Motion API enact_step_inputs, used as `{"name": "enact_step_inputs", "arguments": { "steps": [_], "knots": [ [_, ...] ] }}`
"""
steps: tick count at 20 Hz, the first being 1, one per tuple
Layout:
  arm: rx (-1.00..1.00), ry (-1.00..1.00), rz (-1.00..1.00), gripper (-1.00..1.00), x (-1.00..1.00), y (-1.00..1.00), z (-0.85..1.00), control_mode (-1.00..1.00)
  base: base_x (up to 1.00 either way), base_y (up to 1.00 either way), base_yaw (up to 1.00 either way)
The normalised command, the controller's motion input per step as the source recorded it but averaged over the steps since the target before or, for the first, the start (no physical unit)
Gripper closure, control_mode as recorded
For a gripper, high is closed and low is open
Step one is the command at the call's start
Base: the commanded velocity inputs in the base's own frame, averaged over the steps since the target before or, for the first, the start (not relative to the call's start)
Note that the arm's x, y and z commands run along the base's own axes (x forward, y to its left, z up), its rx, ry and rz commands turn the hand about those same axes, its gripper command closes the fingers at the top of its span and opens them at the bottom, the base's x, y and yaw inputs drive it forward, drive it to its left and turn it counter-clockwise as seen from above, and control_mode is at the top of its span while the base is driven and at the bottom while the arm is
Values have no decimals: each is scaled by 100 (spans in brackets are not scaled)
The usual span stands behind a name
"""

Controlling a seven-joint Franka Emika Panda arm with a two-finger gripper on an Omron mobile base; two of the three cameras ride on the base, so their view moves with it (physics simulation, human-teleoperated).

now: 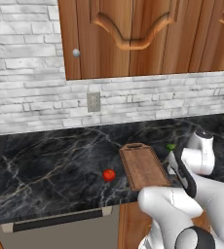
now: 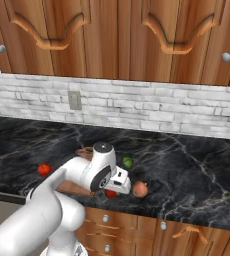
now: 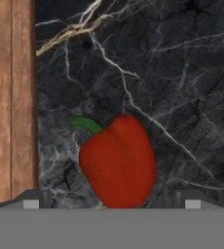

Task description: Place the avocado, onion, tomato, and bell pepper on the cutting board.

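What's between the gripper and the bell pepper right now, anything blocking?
Nothing visible. In the hand view the bell pepper lies on bare counter directly ahead, between the two fingertips. The cutting board sits off to one side, apart from it.

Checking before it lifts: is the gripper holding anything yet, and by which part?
Nothing is held. In the hand view the bell pepper lies on the counter between the spread fingertips, not yet clamped.

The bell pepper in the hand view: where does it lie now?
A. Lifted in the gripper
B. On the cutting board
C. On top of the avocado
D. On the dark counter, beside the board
D: the red bell pepper lies on the dark marble counter, with the cutting board at the view's left edge.
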Motion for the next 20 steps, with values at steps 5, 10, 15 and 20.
{"name": "enact_step_inputs", "arguments": {
  "steps": [5, 10, 15, 20],
  "knots": [
    [0, 3, 0, -100, 19, 0, -28, -100, 0, 0, 0],
    [0, 4, 0, -100, 19, 0, -32, -100, 0, 0, 0],
    [0, 3, 0, 100, 15, 0, -31, -100, 0, 0, 0],
    [0, 0, 0, 100, 0, 0, -2, -100, 0, 0, 0]
  ]
}}
